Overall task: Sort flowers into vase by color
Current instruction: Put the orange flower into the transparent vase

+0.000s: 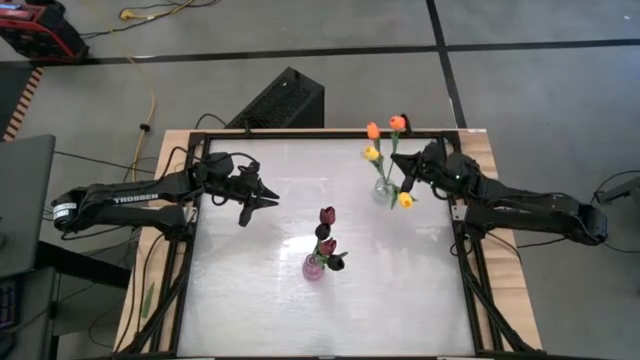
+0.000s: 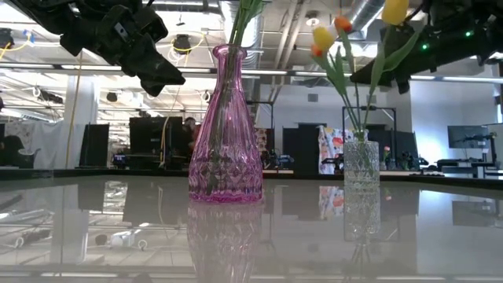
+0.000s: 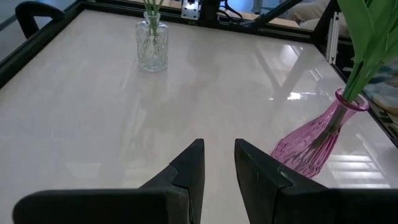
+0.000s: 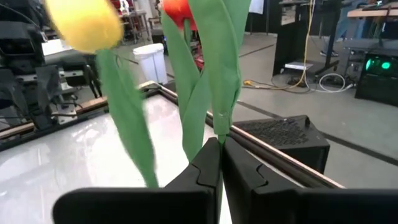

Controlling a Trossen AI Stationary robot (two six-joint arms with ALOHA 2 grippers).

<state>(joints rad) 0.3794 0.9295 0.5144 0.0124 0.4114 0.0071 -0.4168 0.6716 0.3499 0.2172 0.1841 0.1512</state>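
A clear glass vase [image 1: 383, 190] [image 2: 361, 163] stands near the table's far right and holds yellow and orange-red tulips [image 1: 373, 130]. A pink vase [image 1: 314, 266] [image 2: 225, 134] at mid-table holds dark maroon tulips [image 1: 327, 215]. My right gripper [image 1: 408, 183] [image 4: 221, 149] hovers right beside the clear vase, shut on a green tulip stem. A yellow head [image 1: 405, 200] [image 4: 84, 25] sits close to it. My left gripper [image 1: 262, 197] [image 3: 217, 162] is open above the table's left part, apart from both vases. My right gripper pinches a tulip's thin green stem [image 4: 219, 134] between its two fingers, just below the leaves [image 4: 214, 68]. The stem stands roughly upright and rises past the fingers. Which head it carries, and whether its lower end sits in the clear vase, I cannot tell.
The table is a glossy white top inside a black frame [image 1: 470, 270]. A black box [image 1: 285, 100] sits on the floor beyond the far edge. Bare surface [image 1: 330, 320] spreads across the near half and between the vases.
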